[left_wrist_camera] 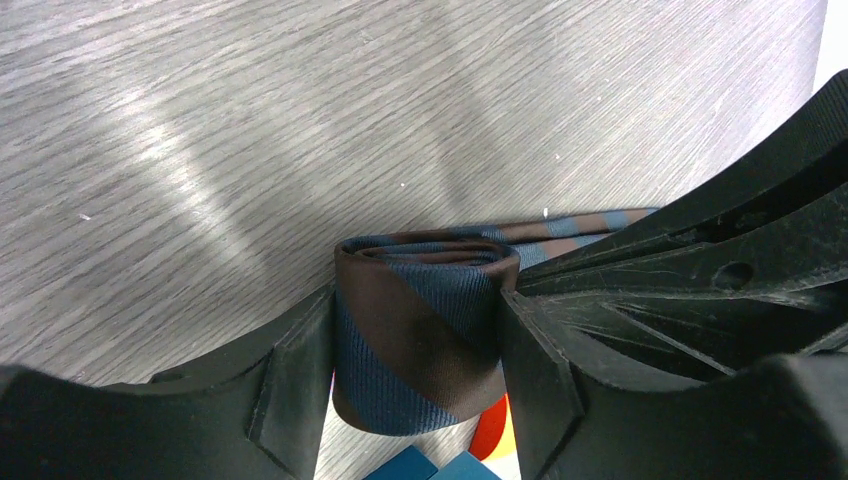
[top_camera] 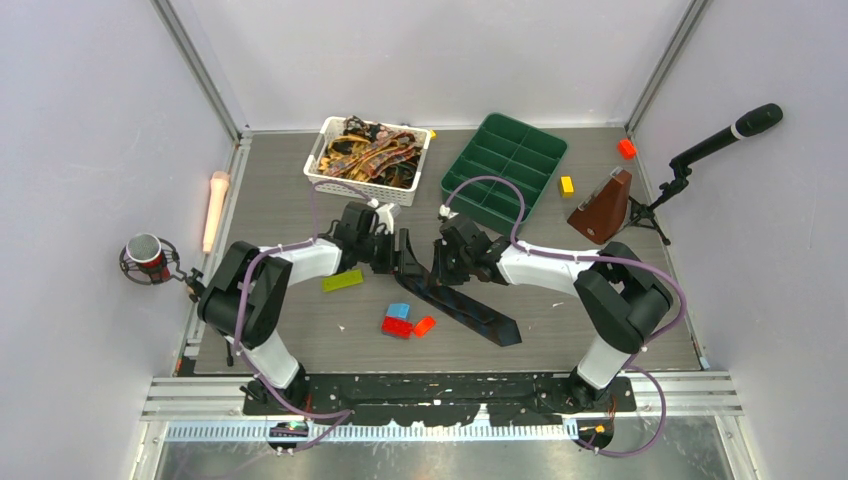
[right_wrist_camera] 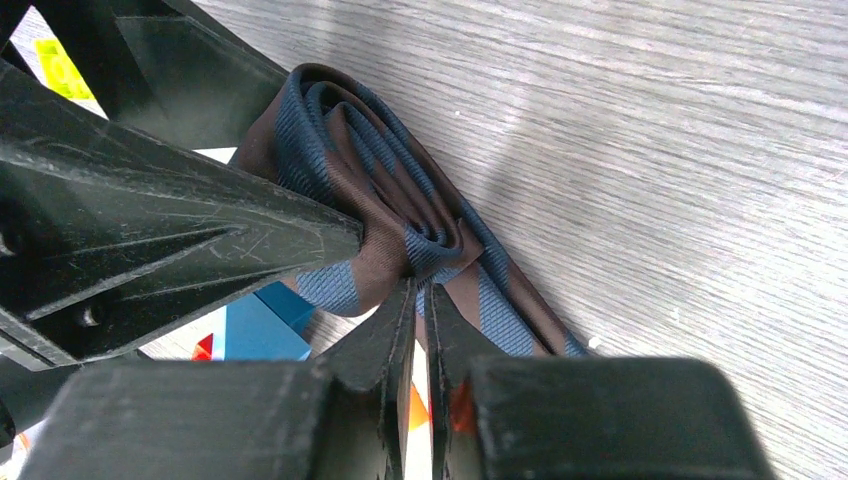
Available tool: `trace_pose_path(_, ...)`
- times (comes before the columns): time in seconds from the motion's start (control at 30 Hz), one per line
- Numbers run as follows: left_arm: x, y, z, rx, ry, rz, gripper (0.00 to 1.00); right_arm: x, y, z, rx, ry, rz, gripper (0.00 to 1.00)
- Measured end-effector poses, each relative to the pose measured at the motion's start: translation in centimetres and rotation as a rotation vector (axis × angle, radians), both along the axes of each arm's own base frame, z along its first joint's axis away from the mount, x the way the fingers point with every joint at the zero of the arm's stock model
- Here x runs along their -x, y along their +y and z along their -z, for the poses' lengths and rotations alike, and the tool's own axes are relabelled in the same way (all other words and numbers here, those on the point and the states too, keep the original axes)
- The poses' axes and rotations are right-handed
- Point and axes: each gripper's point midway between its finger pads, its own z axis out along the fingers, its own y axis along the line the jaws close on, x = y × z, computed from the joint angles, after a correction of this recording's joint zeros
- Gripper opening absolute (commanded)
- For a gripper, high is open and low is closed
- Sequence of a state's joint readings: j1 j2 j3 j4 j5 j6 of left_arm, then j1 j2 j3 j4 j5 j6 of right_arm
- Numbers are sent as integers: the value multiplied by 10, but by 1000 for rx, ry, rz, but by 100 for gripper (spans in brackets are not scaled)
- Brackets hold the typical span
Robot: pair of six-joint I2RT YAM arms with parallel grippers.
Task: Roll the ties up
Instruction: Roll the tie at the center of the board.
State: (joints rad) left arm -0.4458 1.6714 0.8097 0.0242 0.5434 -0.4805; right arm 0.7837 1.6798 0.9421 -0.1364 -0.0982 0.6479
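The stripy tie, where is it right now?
The stripy tie is mid-table in the top view, rolled end between the left gripper and right gripper, tail off to the right of the bricks.

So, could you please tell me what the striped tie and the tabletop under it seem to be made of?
The striped tie: woven fabric, probably silk or polyester, with a slight sheen; fine diagonal ribbing shows in the navy and brown bands. The tabletop: likely wood-grain laminate, grey and semi-gloss; streaked grain lines and soft light reflections show.
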Motion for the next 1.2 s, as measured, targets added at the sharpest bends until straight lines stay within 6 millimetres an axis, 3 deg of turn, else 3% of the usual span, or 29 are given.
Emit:
trace_pose_path(0.27,3,-2,-3,-24,-31,17,59,-1,-9,-7,18,-29,24,28)
trace_pose_path(0.5,5,5,-17,-105,-119,7,58,-11,-20,-34,9,-124,78,29)
trace_pose_path(0.73,-1,16,-19,-251,-189,-9,55,-16,-35,-53,26,-195,139,29)
trace_pose_path(1.2,-12,30,-24,-531,-348,-31,52,-18,-54,-49,88,-219,191,29)
